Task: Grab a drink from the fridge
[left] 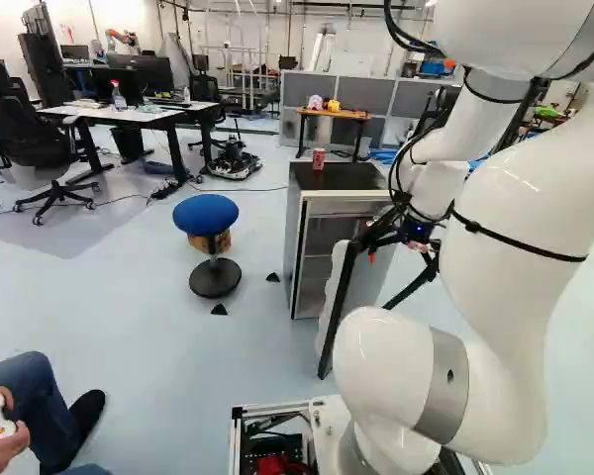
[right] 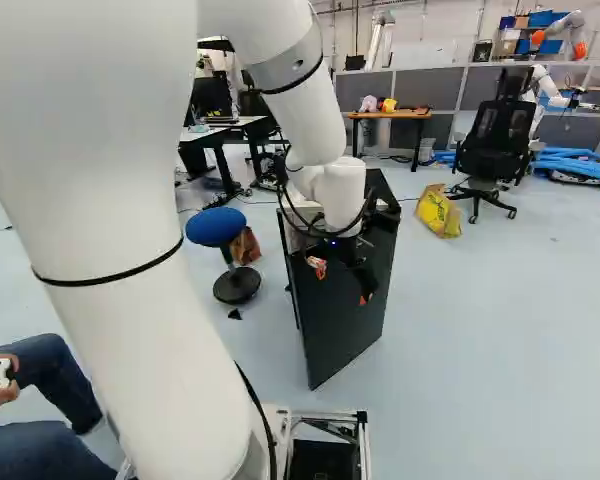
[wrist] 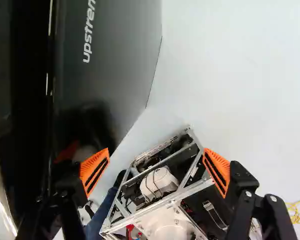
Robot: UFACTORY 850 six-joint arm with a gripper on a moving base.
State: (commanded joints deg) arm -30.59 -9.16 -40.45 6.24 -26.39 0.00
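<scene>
Jaws of the gripper [right: 342,283] stood spread wide, their orange pads [wrist: 94,172] facing each other across an open gap. The gripper hung on the outer side of the fridge door [right: 340,325], close to its dark face; in the wrist view that face ran past one finger, and I could not tell whether the two touched. Beyond the gap, lower down, the metal frame of the base [wrist: 185,194] showed.

The fridge [left: 294,237] stood ahead of the arm, its door swung open. The left base view looked onto the pale inner side of the door and into the cabinet, where the shelves were too dim for me to make out what they held. A red can [left: 318,158], the one drink I could see plainly, stood upright on top of the fridge, near the far edge and well apart from the gripper.

A blue stool [left: 206,214] stood beside the fridge, on the left in the left base view. Behind the fridge was a wooden table [left: 346,115] with small toys on it. In the right base view, a yellow bag [right: 438,212] lay on the floor near a black office chair [right: 498,140].
</scene>
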